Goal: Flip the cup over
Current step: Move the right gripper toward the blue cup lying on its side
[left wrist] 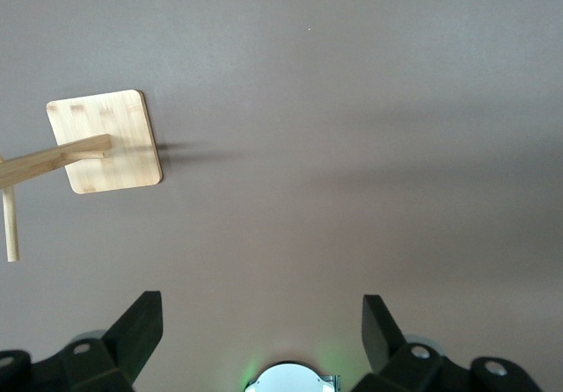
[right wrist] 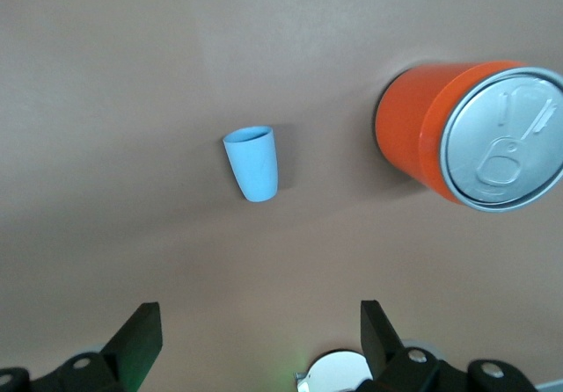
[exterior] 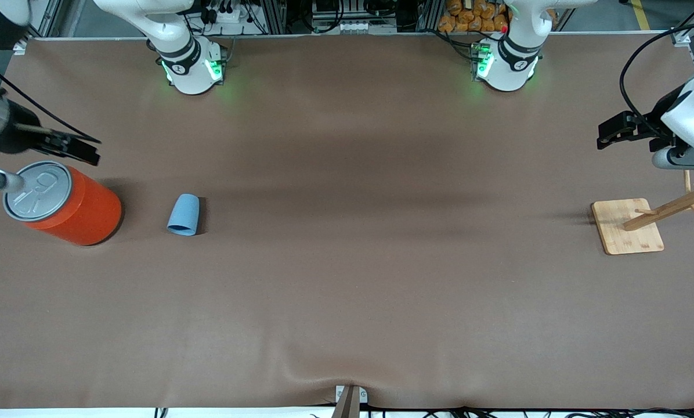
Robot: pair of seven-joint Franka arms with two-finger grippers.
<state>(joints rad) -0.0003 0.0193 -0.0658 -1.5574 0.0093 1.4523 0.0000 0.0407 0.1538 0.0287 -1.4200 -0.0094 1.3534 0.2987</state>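
Note:
The small light blue cup [exterior: 183, 215] lies on its side on the brown table, its wider open end toward the front camera. It also shows in the right wrist view [right wrist: 252, 165]. My right gripper [exterior: 91, 152] is open and empty, up in the air over the right arm's end of the table, next to the orange can. In its wrist view the right gripper [right wrist: 259, 313] has its jaws wide apart, clear of the cup. My left gripper [exterior: 605, 134] is open and empty, up over the left arm's end; its wrist view [left wrist: 262, 304] shows bare table between the jaws.
A large orange can [exterior: 86, 212] with a grey pull-tab lid stands beside the cup, toward the right arm's end; it also shows in the right wrist view [right wrist: 409, 137]. A wooden peg stand on a square base [exterior: 617, 232] [left wrist: 123, 119] stands under the left gripper.

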